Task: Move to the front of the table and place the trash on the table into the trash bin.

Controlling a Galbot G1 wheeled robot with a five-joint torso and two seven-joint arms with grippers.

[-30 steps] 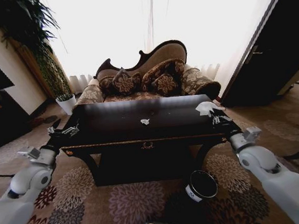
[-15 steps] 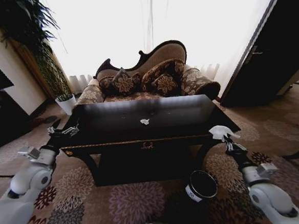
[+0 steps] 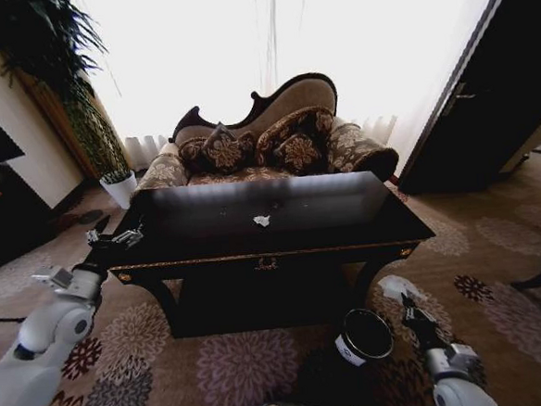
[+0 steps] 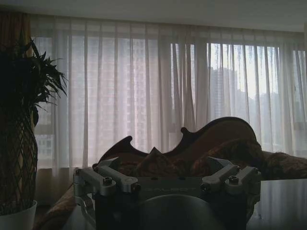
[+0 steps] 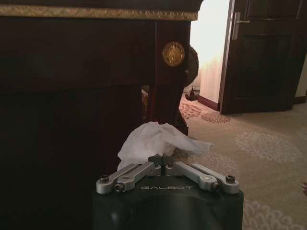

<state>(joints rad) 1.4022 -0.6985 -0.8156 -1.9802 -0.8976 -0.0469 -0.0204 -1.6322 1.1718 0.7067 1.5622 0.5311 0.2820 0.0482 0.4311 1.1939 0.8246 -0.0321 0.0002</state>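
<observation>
Right gripper (image 5: 163, 160) is clamped on a white paper wad (image 5: 153, 139), low beside the table (image 3: 283, 249), just right of the black trash bin (image 3: 365, 336). The wad looks light, soft and crushable; a pinch at its bunched base suits it. The bin's inside is dark, contents unreadable. Another small wad (image 3: 262, 220) lies mid-table. Left gripper (image 3: 115, 238) hovers at the table's left corner, finger state unclear.

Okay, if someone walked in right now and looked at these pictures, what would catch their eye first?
Probably the right gripper, low beside the table, pinching a white paper wad just to the right of the black trash bin on the carpet. Next, a small white scrap lies near the middle of the dark tabletop. The left gripper is at the table's left front corner.
</observation>
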